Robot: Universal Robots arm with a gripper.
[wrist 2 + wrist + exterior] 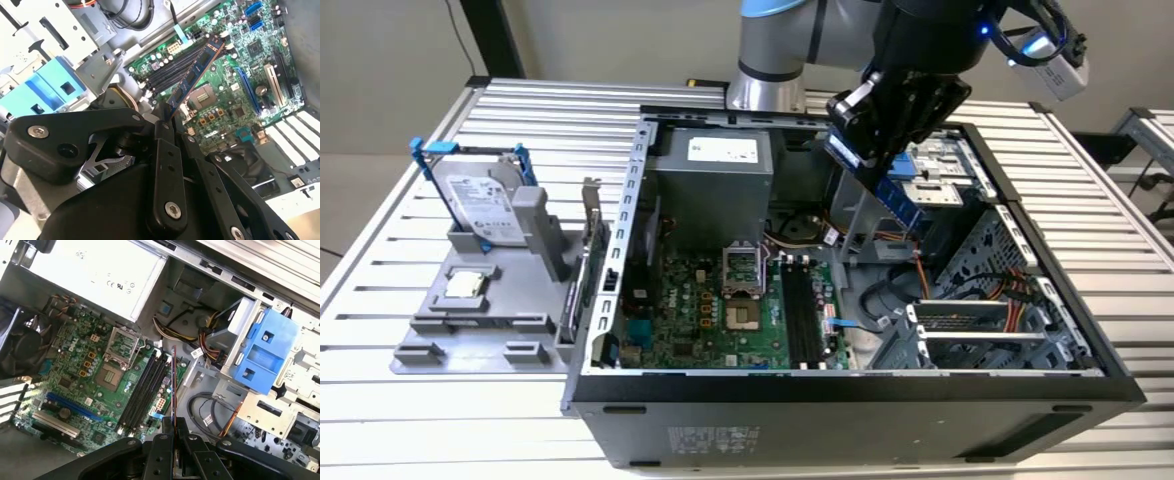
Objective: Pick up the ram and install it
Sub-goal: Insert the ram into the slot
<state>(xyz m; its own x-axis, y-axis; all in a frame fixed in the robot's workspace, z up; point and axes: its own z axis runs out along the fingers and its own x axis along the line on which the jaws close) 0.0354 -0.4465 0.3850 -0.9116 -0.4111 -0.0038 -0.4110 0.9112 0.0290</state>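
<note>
**Ram clamped in the gripper, held in the air over the open computer**

In the exterior view we see the gripper (874,135) above the far part of an open computer case (607,300) that lies on a slatted table (400,420). It is clamped on the ram (903,195), a blue stick hanging tilted in the air. The ram is toward the exterior view's right of the black slots (801,315) on the green board (700,310), and apart from them. This view also gives us what stands outside the case. On the exterior view's left is a grey stand (467,325) with a hard drive (480,205) upright in a blue frame and a square silver chip (464,287) lying flat in front of it.

In the second wrist view we look along the black fingers (165,165), which close on the ram partway along. Here its flat face shows, dark chips on blue, slanting over the slots (172,67) and the processor socket (202,97). A light blue bracket (50,85) sits among the metal bays.

In the first wrist view the ram (173,385) is edge-on, a thin dark line coming out from between the fingers (162,460). It runs just beside the slots (142,390), at an angle to them. This view also takes in the silver power supply (90,270), a black fan (22,347) and a bundle of cables (210,340) near the blue bracket (265,350).
</note>
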